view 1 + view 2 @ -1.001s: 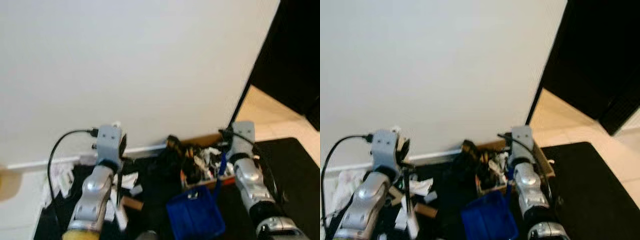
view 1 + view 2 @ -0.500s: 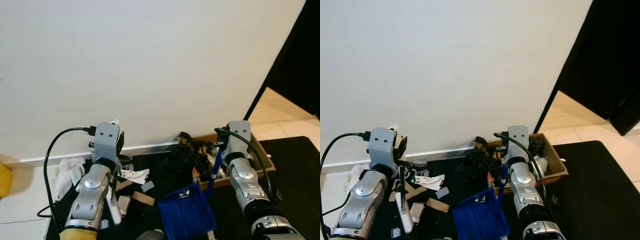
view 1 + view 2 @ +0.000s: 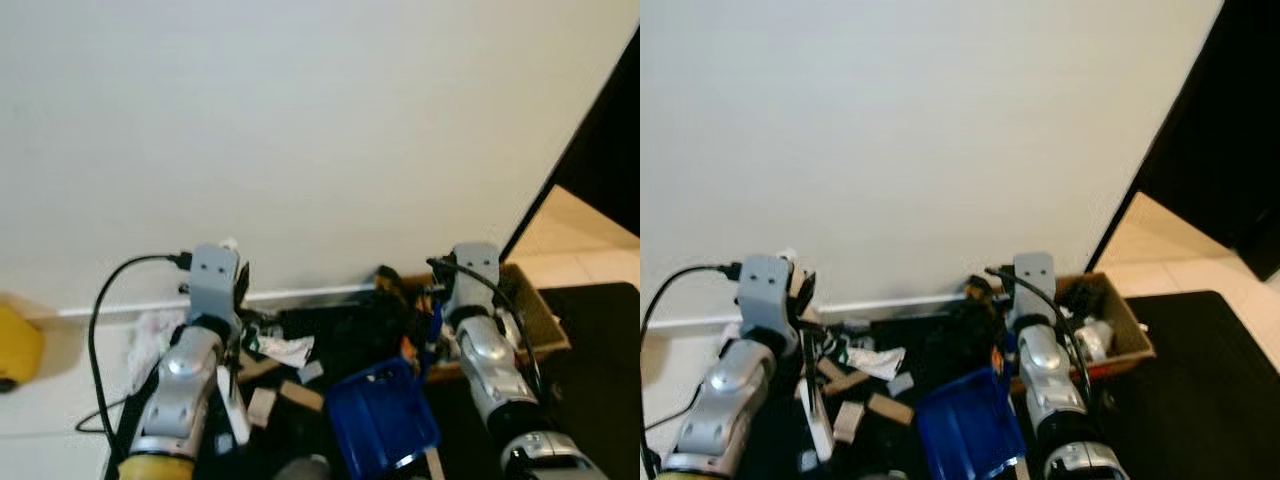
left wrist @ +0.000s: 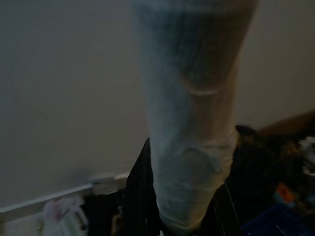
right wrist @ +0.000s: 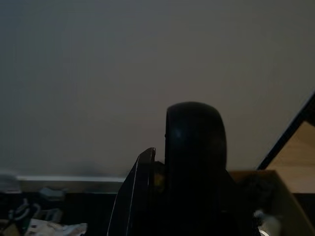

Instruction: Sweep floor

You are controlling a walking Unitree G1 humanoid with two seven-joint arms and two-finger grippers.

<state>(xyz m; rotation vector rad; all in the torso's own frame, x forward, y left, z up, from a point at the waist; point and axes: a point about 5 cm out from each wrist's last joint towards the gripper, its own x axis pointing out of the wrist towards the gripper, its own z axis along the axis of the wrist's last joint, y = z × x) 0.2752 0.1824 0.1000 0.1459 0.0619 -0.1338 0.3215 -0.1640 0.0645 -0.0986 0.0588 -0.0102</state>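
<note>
Since the earlier frame the cardboard box [image 3: 1118, 330] has been carried rightward in view as the camera turned, and a rounded yellow object [image 3: 18, 345] has come in beside the white wall [image 3: 300, 130]. A white brush handle [image 3: 232, 405], smooth and rod-shaped, is clasped by the left gripper [image 3: 232, 345], fingers closed around it, below the wall's baseboard. The blue plastic dustpan [image 3: 970, 430], flat and glossy, is held by its thin blue handle in the right gripper [image 3: 432, 335], fingers closed, just beside the box. Crumpled white paper [image 3: 285, 348] and small tan wooden blocks [image 3: 888, 408] lie scattered on the black mat [image 3: 1200, 390] between baseboard and dustpan.
</note>
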